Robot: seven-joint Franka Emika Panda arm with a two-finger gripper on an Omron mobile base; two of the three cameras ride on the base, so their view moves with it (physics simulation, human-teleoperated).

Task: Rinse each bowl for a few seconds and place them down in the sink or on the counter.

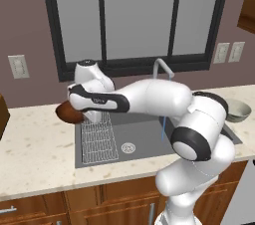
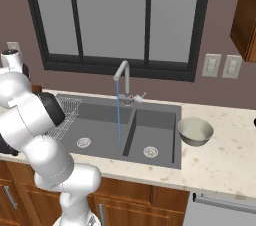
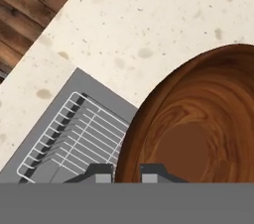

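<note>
The claw is nearly closed, its two tips pinching the rim of the wooden bowl, one tip outside the wall and one inside. The bowl hangs over the left edge of the sink, above where the wire rack meets the beige worktop, and does not look set down yet. Water runs from the faucet in a thin stream into the sink, well to the side of this bowl, so I judge the bowl is either done rinsing and on its way to the worktop or not yet brought under the stream; the pictures do not settle which. The grey-green bowl sits on the worktop just right of the sink, apparently still waiting for its rinse.
</note>
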